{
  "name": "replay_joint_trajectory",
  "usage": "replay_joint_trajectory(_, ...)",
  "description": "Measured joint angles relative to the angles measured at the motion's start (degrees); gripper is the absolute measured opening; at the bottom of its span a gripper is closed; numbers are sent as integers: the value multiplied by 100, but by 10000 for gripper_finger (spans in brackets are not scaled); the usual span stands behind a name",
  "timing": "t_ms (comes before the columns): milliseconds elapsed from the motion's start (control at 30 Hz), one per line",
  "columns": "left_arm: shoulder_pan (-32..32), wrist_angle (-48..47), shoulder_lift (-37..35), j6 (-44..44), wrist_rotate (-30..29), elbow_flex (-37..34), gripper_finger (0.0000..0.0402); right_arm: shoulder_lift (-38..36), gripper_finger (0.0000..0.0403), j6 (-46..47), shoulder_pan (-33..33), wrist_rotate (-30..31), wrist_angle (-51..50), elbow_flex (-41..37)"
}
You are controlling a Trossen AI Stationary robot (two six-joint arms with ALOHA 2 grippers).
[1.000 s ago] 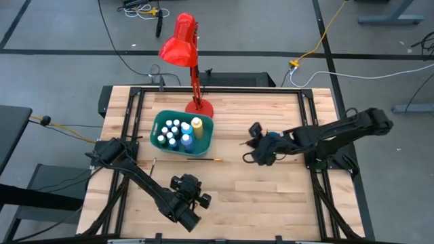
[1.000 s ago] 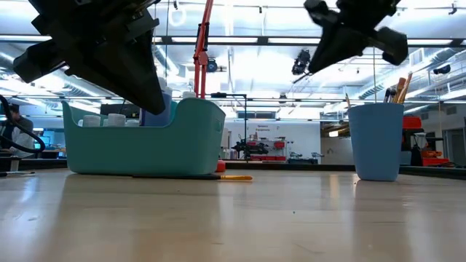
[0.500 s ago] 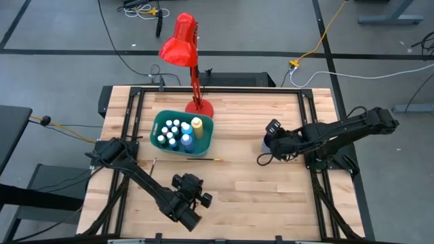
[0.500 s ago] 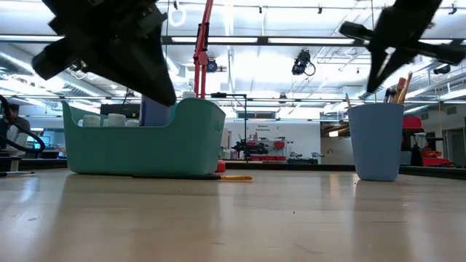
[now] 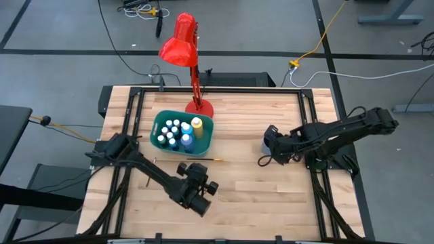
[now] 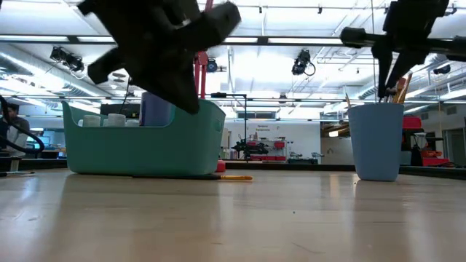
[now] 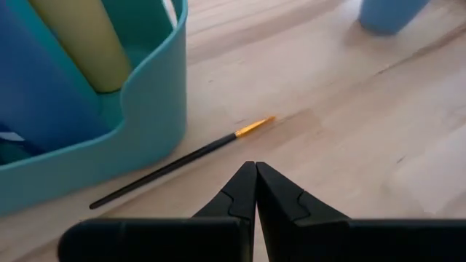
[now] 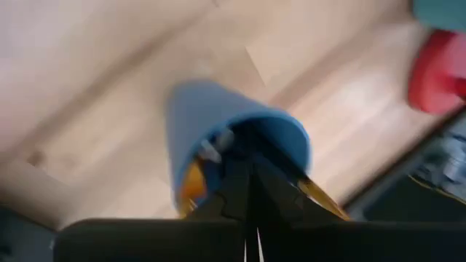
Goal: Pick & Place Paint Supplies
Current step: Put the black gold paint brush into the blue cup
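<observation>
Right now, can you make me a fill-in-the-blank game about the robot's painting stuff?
1. The paint bottles stand inside the ____ bin.
2. One brush lies flat on the table, right beside the ____.
3. The right gripper hangs just above the blue ____, fingers shut.
4. The lamp behind the bin is ____.

Missing words: teal; bin; cup; red

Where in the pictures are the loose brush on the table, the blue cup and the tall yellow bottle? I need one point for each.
loose brush (image 7: 175, 161), left wrist view, on the middle of its dark handle.
blue cup (image 6: 376, 142), low view, on its outer wall.
tall yellow bottle (image 5: 196, 124), high view, on its top, inside the teal bin.
</observation>
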Motion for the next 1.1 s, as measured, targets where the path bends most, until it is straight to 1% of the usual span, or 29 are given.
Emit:
replay_joint_trajectory(67,131,5,0,195,245,0,18,46,18,26,-34,-233,-8,0)
replay_joint_trajectory(133,261,7,0,456,532,0,18,111,19,146,-69,-271,-2,0)
replay_joint_trajectory(233,425,13,0,735,838,0,18,193,20,338,-136,-38,124,0)
replay_joint_trajectory(333,559,9,0,862,993,0,18,253,21,419,-227,163,358,0)
replay_joint_trajectory(467,656,-68,-98,954,1112,-2,18,258,22,422,-340,171,571,0)
replay_joint_trajectory(600,674,-148,-227,1185,1074,-2,18,258,22,715,-441,170,530,0)
replay_joint_trajectory(733,671,-293,-408,1416,822,-2,18,258,32,1101,-494,106,464,0)
replay_joint_trajectory(933,713,-420,-704,1622,544,0,18,258,81,1303,-494,155,299,0)
replay_joint_trajectory(1100,732,-497,-901,1893,444,0,18,258,122,1283,-490,550,272,0)
